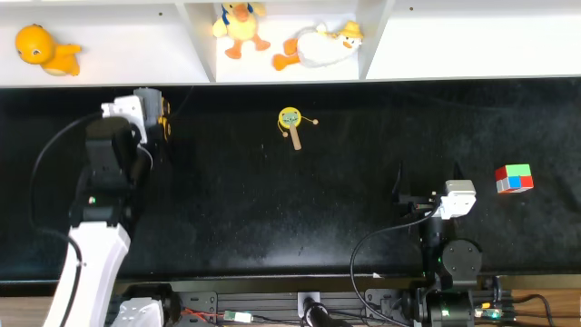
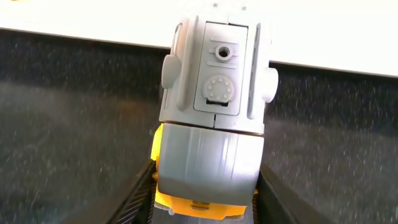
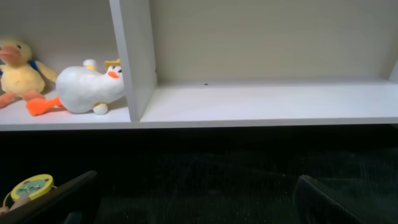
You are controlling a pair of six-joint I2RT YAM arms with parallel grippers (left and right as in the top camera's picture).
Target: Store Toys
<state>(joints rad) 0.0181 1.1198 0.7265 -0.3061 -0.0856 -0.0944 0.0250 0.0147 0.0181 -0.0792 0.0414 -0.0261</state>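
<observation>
The grey and yellow plastic toy (image 2: 214, 124) is clamped between the two fingers of the left claw (image 2: 205, 202), near the far left corner of the black speckled surface (image 1: 272, 209). It sits just in front of the white shelf unit (image 1: 272, 84) that runs along the far edge. The toy's grey back faces the left wrist camera and carries a rectangular hatch with one screw and a round dotted grille. No lettering on it can be read.

The right claw (image 3: 198, 178) is spread wide and holds nothing. It stands over the near right part of the surface and faces the shelf.

A small round rattle drum on a wooden handle (image 1: 292, 123) lies close to the far edge at the middle, in front of the shelf's middle compartment. Its printed face is too small to make out. A multicoloured puzzle cube (image 1: 514, 179) sits near the right edge, well apart from both claws.

In the shelf's left compartment lies an orange rubber duck (image 1: 45, 50). The middle compartment holds a yellow plush duck (image 1: 241, 27) and, beside it, a white plush goose with orange feet (image 1: 318, 45) lying on its side.
</observation>
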